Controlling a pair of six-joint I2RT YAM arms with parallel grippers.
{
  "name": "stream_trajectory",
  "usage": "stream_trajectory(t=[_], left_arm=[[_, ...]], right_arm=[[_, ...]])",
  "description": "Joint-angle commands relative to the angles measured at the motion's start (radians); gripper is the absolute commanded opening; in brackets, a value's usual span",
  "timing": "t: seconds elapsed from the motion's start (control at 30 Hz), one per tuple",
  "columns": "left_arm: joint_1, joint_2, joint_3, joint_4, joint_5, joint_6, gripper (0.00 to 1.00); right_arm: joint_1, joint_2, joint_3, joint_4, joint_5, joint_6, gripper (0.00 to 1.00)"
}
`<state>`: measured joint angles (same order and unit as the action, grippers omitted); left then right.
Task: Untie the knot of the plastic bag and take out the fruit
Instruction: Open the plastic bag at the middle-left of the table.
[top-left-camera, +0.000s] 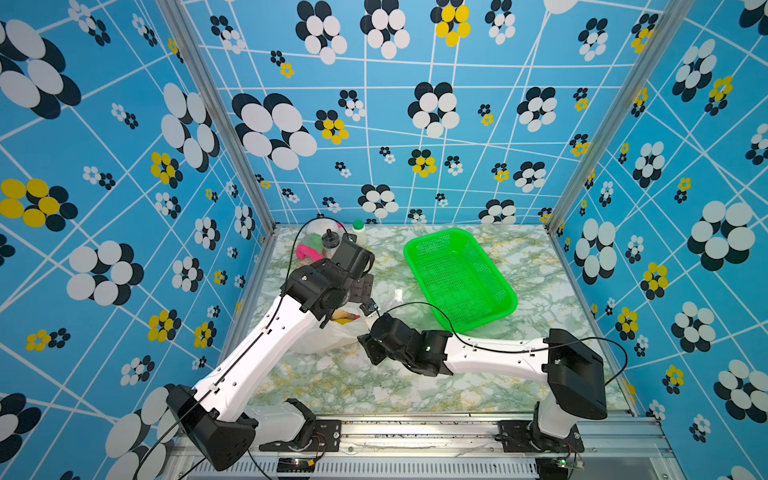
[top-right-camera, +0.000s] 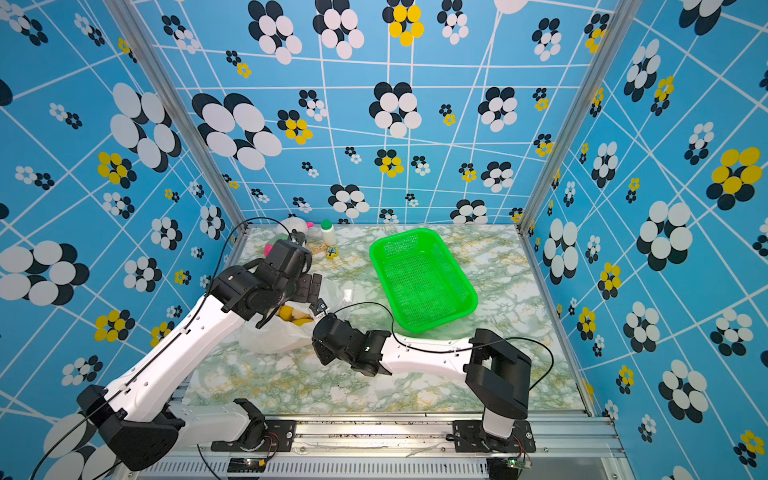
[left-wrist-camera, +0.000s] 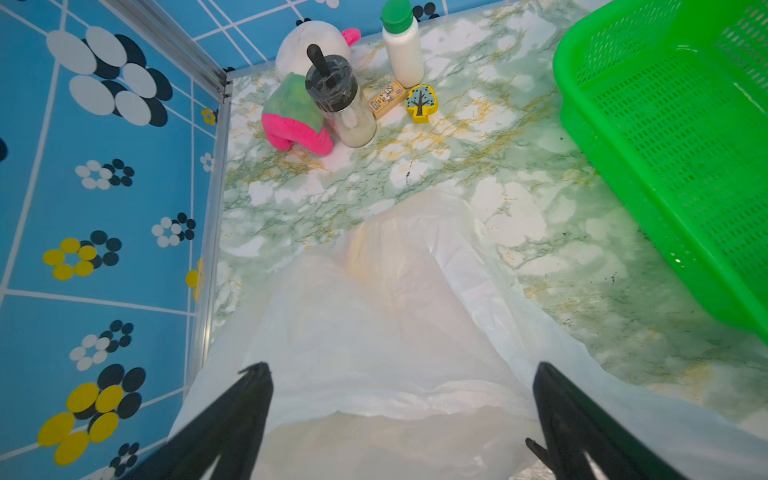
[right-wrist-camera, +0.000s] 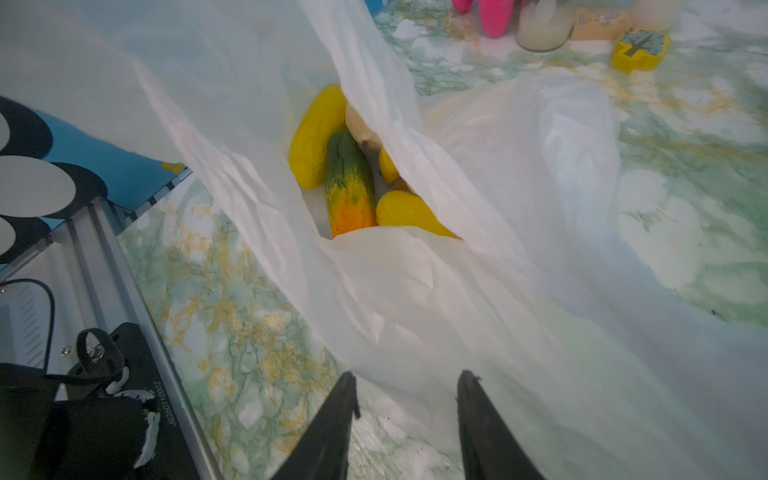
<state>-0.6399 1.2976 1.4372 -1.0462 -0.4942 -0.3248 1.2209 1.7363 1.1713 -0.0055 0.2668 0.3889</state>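
Observation:
The plastic bag (right-wrist-camera: 457, 311) lies crumpled on the marble table, left of centre in both top views (top-left-camera: 328, 340) (top-right-camera: 270, 340). Its mouth gapes open and no knot is in view. Inside lies the fruit: a yellow oblong one (right-wrist-camera: 316, 137), a green-to-orange one (right-wrist-camera: 349, 183), another yellow one (right-wrist-camera: 407, 212) and a cream one (right-wrist-camera: 361, 124). My left gripper (left-wrist-camera: 401, 370) hangs wide open above the bag's film (left-wrist-camera: 374, 324), holding nothing. My right gripper (right-wrist-camera: 408, 376) is open at the bag's near edge, with table showing between its fingers.
A green mesh basket (top-left-camera: 409, 257) (top-right-camera: 376, 266) stands to the right of the bag. In the far left corner are a pink-green plush toy (left-wrist-camera: 295, 120), a white plush (left-wrist-camera: 307, 37), a jar (left-wrist-camera: 345, 108), a white bottle (left-wrist-camera: 402, 54), a small box (left-wrist-camera: 386, 99) and a yellow tree block (left-wrist-camera: 420, 103).

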Motion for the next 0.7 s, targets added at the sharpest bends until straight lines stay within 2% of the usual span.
stream_trajectory(t=[0.0, 0.1, 0.3, 0.53, 0.67], left_arm=[[-0.050, 0.052, -0.013, -0.232, -0.151, -0.077, 0.99], [-0.041, 0.040, -0.045, -0.293, -0.177, -0.121, 0.99], [0.059, -0.063, -0.130, -0.214, -0.032, -0.073, 0.99], [0.068, 0.056, -0.143, -0.276, -0.100, -0.107, 0.99], [0.073, 0.082, -0.112, -0.258, -0.087, -0.105, 0.99]], right_arm=[[-0.006, -0.032, -0.018, 0.116, 0.030, 0.007, 0.42], [-0.011, -0.045, -0.049, 0.159, 0.033, 0.011, 0.43], [-0.021, -0.038, -0.057, 0.184, 0.030, 0.012, 0.43], [-0.028, -0.052, -0.070, 0.192, 0.027, 0.018, 0.43], [-0.028, -0.064, -0.079, 0.202, 0.010, 0.013, 0.44]])
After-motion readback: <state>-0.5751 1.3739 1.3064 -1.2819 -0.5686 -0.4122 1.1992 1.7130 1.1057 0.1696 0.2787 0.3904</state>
